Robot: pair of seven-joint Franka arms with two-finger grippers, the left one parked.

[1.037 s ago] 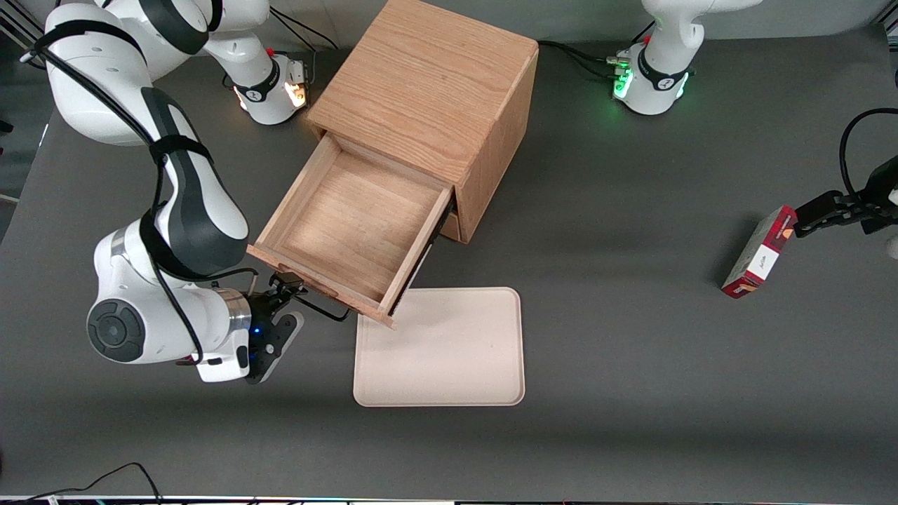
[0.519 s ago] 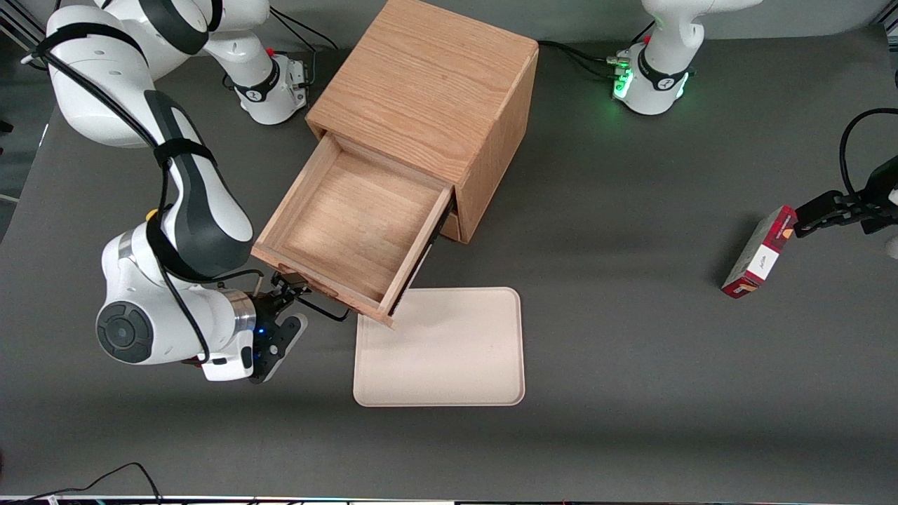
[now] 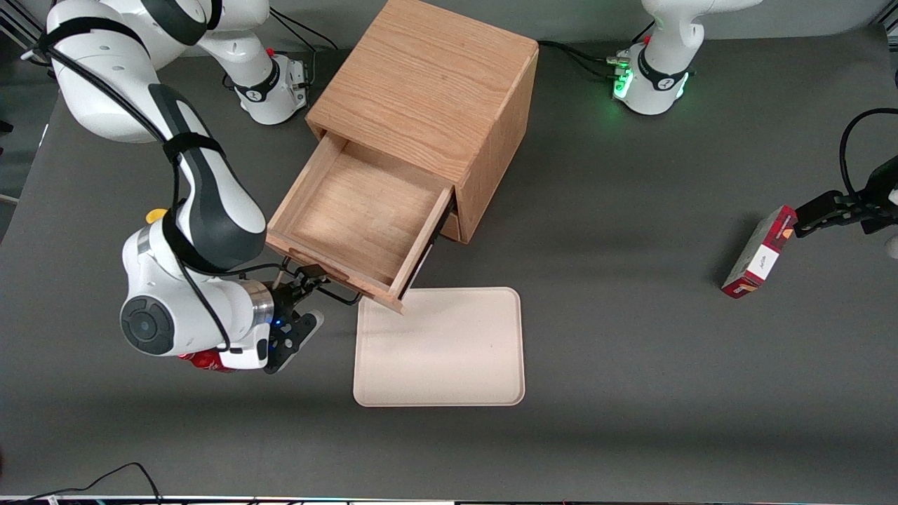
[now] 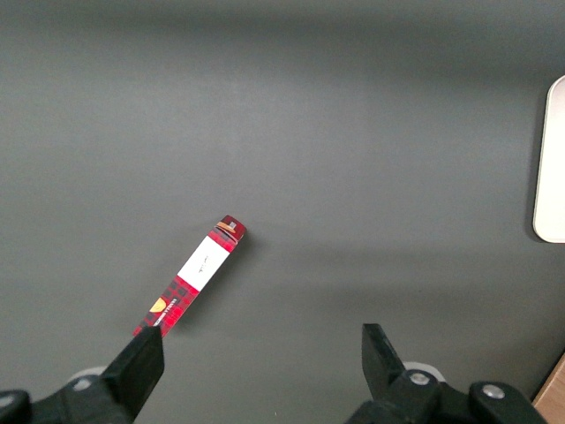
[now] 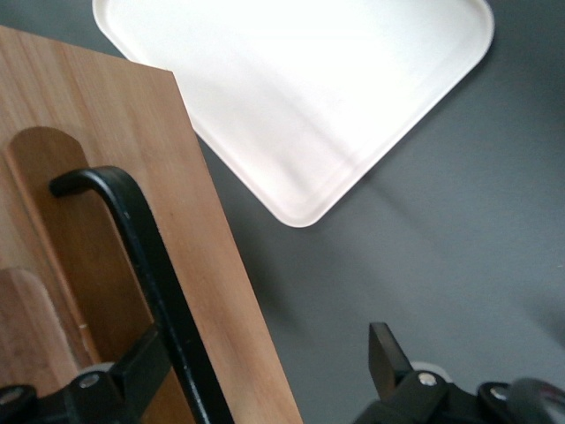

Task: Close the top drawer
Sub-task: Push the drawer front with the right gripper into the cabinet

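The top drawer (image 3: pixel 358 210) of the oak cabinet (image 3: pixel 421 84) stands partly pulled out, with nothing in it. Its black wire handle (image 3: pixel 337 293) sits on the drawer front, toward the front camera. My gripper (image 3: pixel 303 298) is at that front, right by the handle. In the right wrist view the gripper (image 5: pixel 265 346) is open; one finger (image 5: pixel 132 371) lies against the handle (image 5: pixel 141 256) and the other finger (image 5: pixel 384 353) hangs over bare table. The drawer front (image 5: pixel 203 265) fills only part of the space between them.
A cream tray (image 3: pixel 438 347) lies flat on the table just in front of the drawer, also in the right wrist view (image 5: pixel 300 88). A red box (image 3: pixel 759 252) stands toward the parked arm's end, also in the left wrist view (image 4: pixel 190 278).
The drawer has slid partway into the cabinet. My gripper and wrist have moved with its front toward the cabinet.
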